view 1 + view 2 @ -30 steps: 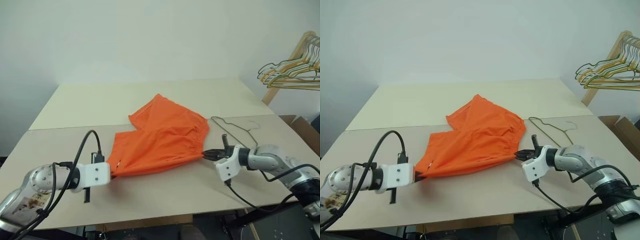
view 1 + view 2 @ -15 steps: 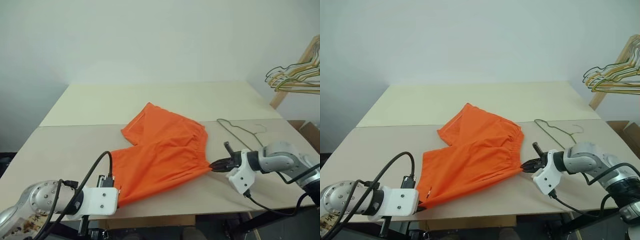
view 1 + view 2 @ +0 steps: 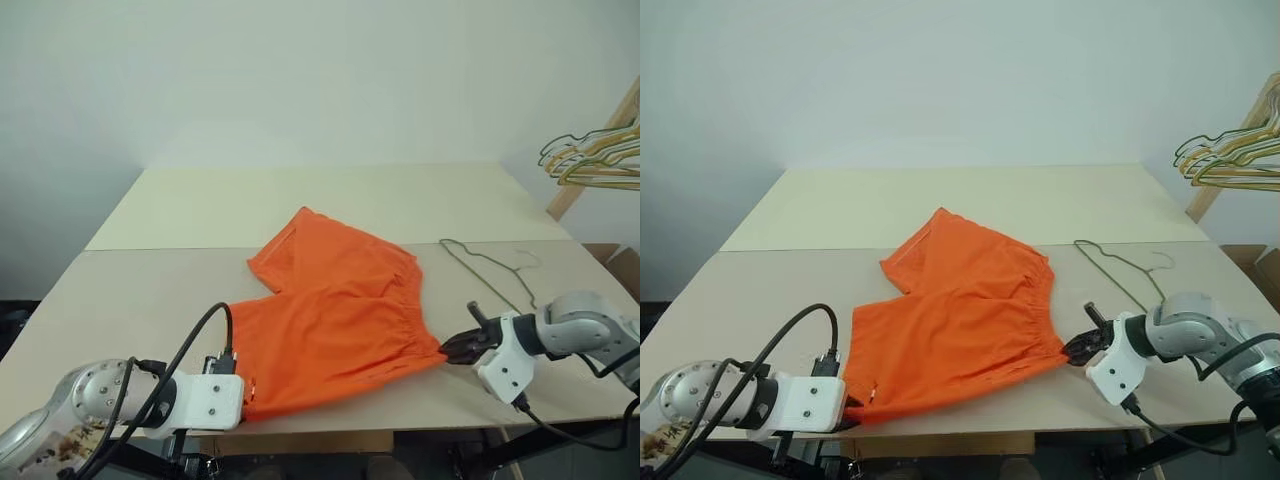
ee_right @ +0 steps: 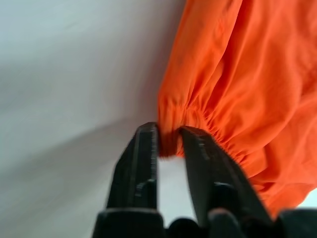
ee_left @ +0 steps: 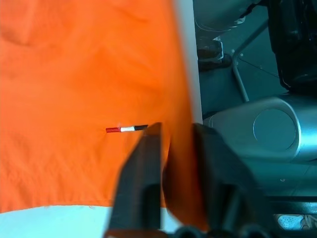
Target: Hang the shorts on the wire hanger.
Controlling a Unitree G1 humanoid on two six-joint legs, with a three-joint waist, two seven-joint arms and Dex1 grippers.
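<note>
- The bright orange fabric shorts are spread mid-frame on the beige table, a leg-hem corner pinched by the left gripper and a waistband corner by the right gripper.
- The thin dark wire hanger lies at right, unthreaded.
- Fabric could slip from these shallow pinches.

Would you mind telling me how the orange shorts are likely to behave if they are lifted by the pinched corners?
The shorts would probably sag in the middle: the fabric lies flat and wrinkled on the table. They look light, being thin cloth. The gathered waistband seen in the right wrist view may stretch rather than stay taut.
</note>
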